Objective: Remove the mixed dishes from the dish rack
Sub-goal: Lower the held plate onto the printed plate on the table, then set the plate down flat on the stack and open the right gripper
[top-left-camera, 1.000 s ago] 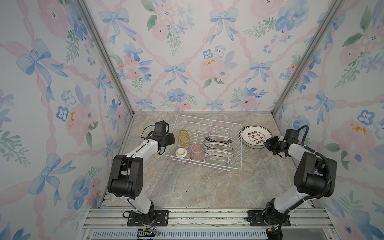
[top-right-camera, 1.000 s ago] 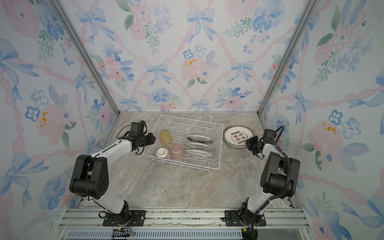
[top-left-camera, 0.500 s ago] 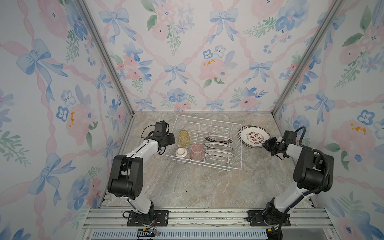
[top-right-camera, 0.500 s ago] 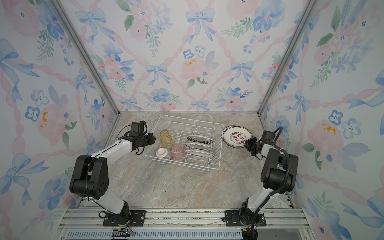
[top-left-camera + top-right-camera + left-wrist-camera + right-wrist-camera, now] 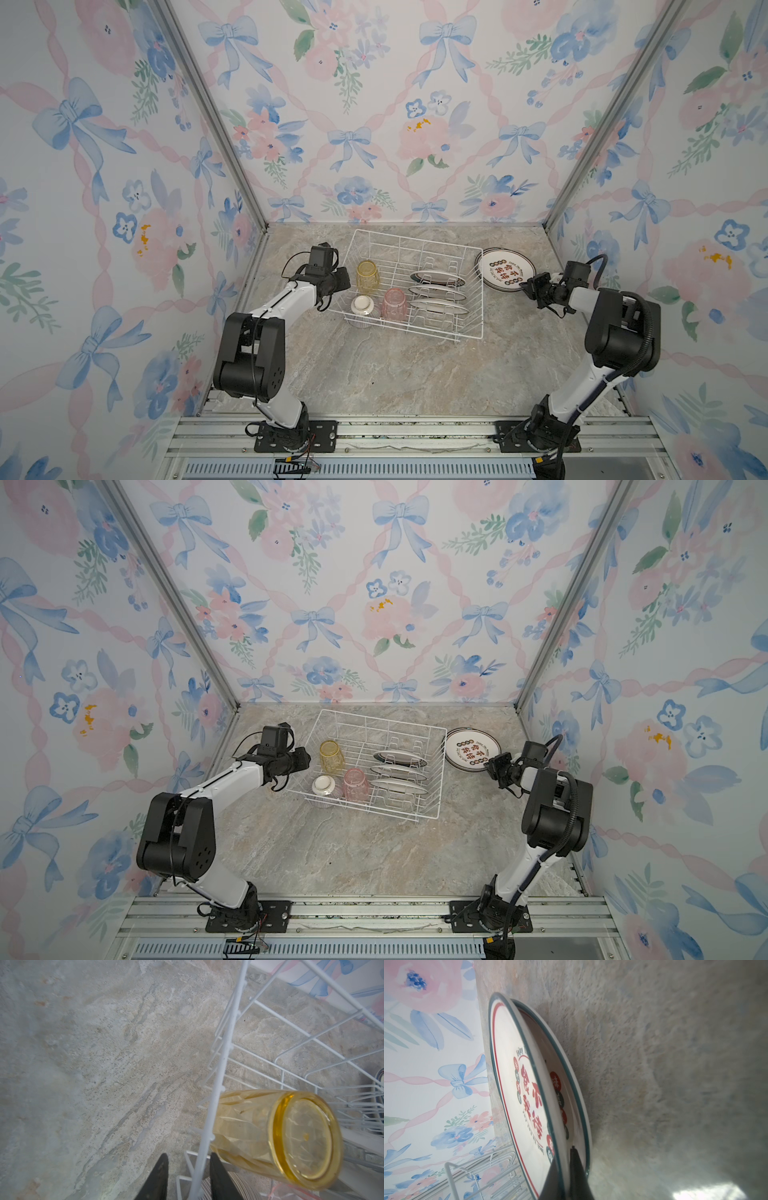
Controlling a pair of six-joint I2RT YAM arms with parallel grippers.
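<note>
1. Flowered wallpaper with blue bows closes the cell on three sides, and a marble-look tabletop (image 5: pixel 374 374) carries everything.
2. The dish rack (image 5: pixel 399 259) stands at the back middle. It holds three plates (image 5: pixel 436 293) upright in the slots, a yellow tumbler (image 5: pixel 367 276), a pink tumbler (image 5: pixel 392 304) and a small bowl (image 5: pixel 362 306), these last three mouth down.
3. The left pincer (image 5: pixel 188 1155) is at the rack's left wall, where it was a second ago. Its jaws stand partly apart, one on each side of the rim wire, and hold nothing that I can see.
4. The right pincer (image 5: pixel 564 1159) is closed on the rim of the upper plate (image 5: pixel 508 1076), just right of the rack. Since a second ago it has moved slightly nearer to the rack. This plate leans tilted over a lower plate (image 5: pixel 568 1068) that lies flat on the tabletop.
5. I judge that the second plate is about to be stacked, so two pieces are out and six remain.
6. The plate centre carries large red Chinese characters; 食 and 不 read clearly. A small Latin line begins with "Enjoy", and the rest is too small to read.
</note>
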